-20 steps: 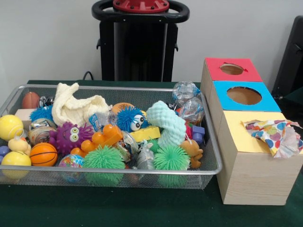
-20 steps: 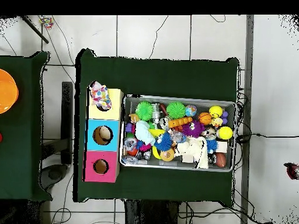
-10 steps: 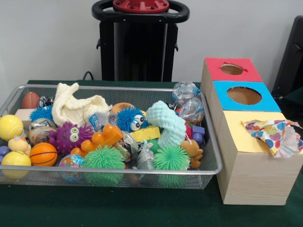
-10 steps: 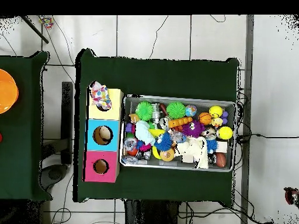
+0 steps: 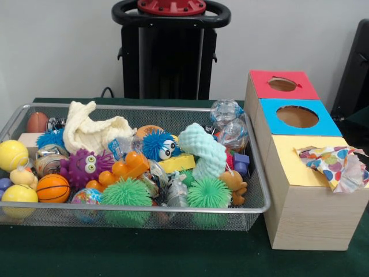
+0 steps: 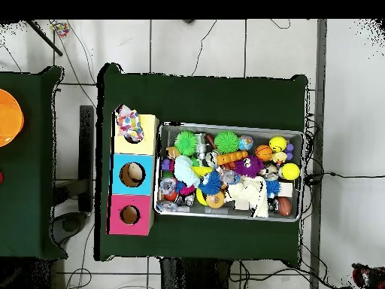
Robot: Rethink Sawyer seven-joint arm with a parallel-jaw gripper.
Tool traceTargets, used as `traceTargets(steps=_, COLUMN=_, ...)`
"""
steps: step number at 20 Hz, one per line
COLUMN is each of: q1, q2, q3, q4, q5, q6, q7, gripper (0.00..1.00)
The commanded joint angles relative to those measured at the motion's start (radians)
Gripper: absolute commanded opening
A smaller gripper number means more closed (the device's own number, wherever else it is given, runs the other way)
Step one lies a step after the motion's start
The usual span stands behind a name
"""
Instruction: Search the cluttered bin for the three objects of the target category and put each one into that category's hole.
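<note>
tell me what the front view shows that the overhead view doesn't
Only the front view shows the robot's black pedestal against the wall, and the wooden side of the yellow-faced box. Only the overhead view shows the tiled floor with cables, a second dark table with an orange thing, and the whole table edge. Both show the wire-mesh bin of toys, the three boxes, and polka-dot cloth bunched at the yellow box's hole. Only the overhead view shows the gripper.

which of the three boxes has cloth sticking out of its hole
The yellow-faced box, nearest the front camera. A polka-dot cloth spills from its hole; the blue-faced box and red-faced box show open, unblocked holes.
</note>
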Motion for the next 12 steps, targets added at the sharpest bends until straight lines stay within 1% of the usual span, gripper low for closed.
traceTargets(steps=1, q1=0.004, q2=-0.030, q3=-0.080, q4=0.190, q5=0.001, q6=-0.087, q7=0.160, gripper=0.00)
traceTargets(steps=5, q1=0.004, q2=-0.050, q3=-0.110, q4=0.238, q5=-0.005, q6=-0.119, q7=0.164, gripper=0.00)
traceTargets(steps=10, q1=0.007, q2=-0.080, q3=-0.157, q4=0.313, q5=-0.011, q6=-0.179, q7=0.197, gripper=0.00)
traceTargets(steps=12, q1=0.017, q2=-0.070, q3=-0.176, q4=0.323, q5=-0.014, q6=-0.201, q7=0.209, gripper=0.00)
